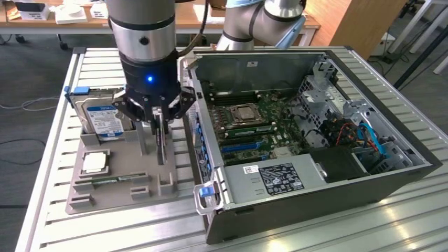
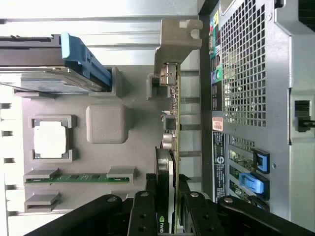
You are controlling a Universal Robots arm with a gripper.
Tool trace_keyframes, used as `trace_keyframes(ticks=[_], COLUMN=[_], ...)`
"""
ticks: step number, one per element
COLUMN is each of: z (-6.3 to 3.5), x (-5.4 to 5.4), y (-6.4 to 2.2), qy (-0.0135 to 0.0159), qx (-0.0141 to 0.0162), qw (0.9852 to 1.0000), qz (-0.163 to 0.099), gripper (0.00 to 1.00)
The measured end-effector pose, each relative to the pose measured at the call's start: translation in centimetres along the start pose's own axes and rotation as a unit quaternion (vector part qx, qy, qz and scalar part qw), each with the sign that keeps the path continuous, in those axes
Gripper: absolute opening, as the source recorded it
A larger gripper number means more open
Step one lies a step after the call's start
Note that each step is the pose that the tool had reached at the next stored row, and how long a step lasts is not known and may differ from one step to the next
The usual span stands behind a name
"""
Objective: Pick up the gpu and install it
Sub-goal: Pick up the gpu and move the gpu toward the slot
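Note:
The gpu is a thin black card held on edge above the grey holder tray, beside the open computer case. My gripper reaches down over it from above, its black fingers pressed against both faces of the card. The wrist view looks along the gpu edge-on, with its metal bracket at the far end and the tray under it. There my gripper clamps the near end, one of its fingers flat against the fan side. The card's lower edge hangs free above the tray.
On the tray sit a silver hard drive with a blue-white label, a square processor chip and a green memory stick. The case lies open with its motherboard and power supply exposed. The slatted metal table carries everything.

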State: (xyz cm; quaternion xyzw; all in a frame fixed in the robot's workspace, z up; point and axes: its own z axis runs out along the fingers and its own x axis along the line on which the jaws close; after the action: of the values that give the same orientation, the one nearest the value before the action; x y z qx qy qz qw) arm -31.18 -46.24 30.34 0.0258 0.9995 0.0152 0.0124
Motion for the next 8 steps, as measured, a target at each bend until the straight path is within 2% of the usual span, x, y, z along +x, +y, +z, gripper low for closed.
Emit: trace_keyframes(ticks=[2,8], z=[-2.6,-4.99], x=[-0.1,-0.1], y=[0.07,0.15], qy=[0.0001,0.0002], qx=[-0.0001,-0.0001], qw=[1.0,1.0], qz=[-0.003,-0.004], gripper=[0.27,0.27])
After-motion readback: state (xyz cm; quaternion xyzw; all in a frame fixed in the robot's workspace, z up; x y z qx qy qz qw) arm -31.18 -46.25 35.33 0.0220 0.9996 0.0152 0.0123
